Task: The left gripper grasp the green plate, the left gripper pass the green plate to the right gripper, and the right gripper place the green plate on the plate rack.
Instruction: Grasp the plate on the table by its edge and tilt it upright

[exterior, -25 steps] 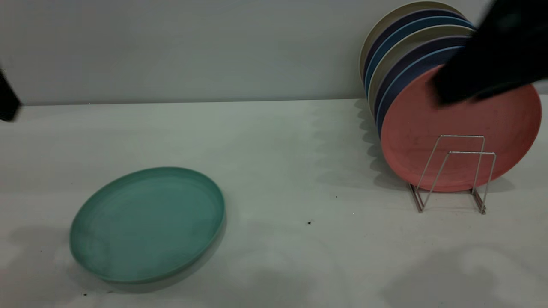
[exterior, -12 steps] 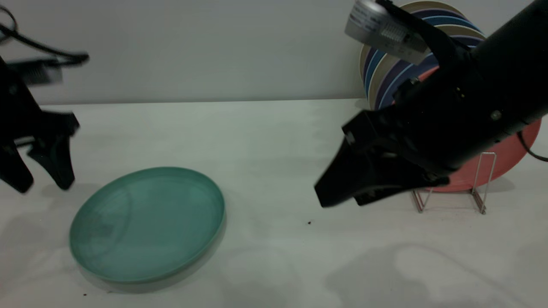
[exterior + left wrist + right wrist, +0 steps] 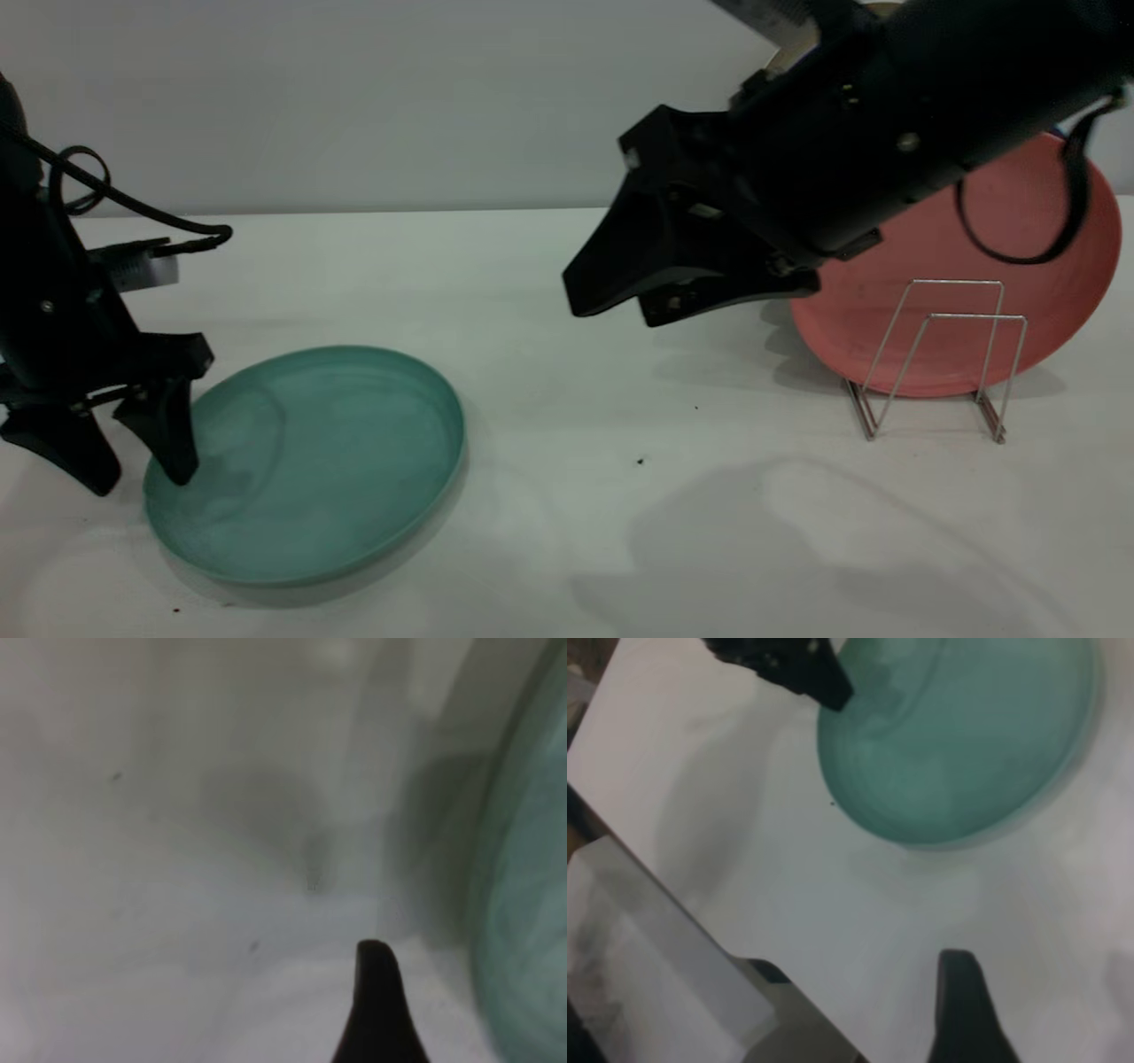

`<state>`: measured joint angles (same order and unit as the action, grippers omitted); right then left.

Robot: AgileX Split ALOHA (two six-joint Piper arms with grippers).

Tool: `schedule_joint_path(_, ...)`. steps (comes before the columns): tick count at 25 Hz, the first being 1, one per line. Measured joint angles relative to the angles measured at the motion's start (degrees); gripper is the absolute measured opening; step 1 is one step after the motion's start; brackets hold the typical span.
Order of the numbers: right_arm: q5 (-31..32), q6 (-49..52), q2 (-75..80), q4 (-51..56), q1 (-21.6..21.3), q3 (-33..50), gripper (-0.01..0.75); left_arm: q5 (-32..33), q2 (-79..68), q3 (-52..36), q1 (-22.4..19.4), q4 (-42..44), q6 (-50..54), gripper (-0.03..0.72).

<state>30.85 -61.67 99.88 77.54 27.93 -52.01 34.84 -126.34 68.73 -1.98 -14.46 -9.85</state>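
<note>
Two grippers: both in the exterior view, both with fingers spread.
Left gripper (image 3: 142,452): slim black claw with a silver-grey box, straddling the left rim of the plate, one finger inside, one outside.
Green plate (image 3: 306,465): round matte teal plastic, flat on the white table (image 3: 567,496), left of centre.
Right gripper (image 3: 620,306): bulky black claw, raised mid-table, holding nothing.
Plate rack (image 3: 939,354): thin silver wire loops at right, a salmon-pink plate (image 3: 1036,257) upright in it.
</note>
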Motion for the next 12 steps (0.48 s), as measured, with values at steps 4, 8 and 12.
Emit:
schedule_joint_path(4,4.1,1.4,5.0,-0.6,-1.6,-3.8,0.485,-1.5,-1.1,0.1,0.0,-4.1,-2.3,0.558)
schedule_joint_path(8,7.7,1.7,9.4,-1.0,-4.7,-7.0,0.485,-2.8,-1.8,0.1,0.1,-5.3,-2.6,0.543)
schedule_joint_path(12,9.6,1.7,11.9,-1.2,-7.9,-8.3,0.485,-3.9,-1.9,0.1,1.0,-5.3,-2.6,0.474)
